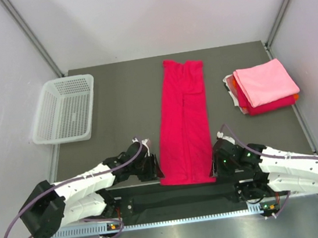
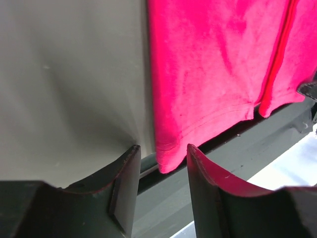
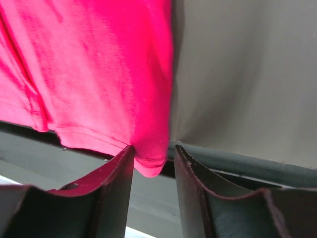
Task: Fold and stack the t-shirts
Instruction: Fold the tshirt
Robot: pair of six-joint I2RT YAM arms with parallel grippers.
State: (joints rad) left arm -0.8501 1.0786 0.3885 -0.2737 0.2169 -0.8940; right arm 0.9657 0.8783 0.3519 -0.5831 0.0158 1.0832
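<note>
A crimson-magenta t-shirt [image 1: 183, 121] lies folded into a long strip down the middle of the table, its hem hanging over the near edge. My left gripper [image 1: 152, 168] is open at the hem's left corner [image 2: 168, 156], which hangs between the jaws without being pinched. My right gripper [image 1: 215, 165] is open at the hem's right corner [image 3: 151, 161]; the cloth touches the left finger [image 3: 116, 183]. A stack of folded t-shirts [image 1: 265, 86], light pink on top of red and orange, lies at the right.
A white perforated plastic basket [image 1: 64, 110] stands at the table's left. The table's near edge with a dark rail [image 1: 186, 194] runs below the hem. Grey walls close in the table on the left, back and right.
</note>
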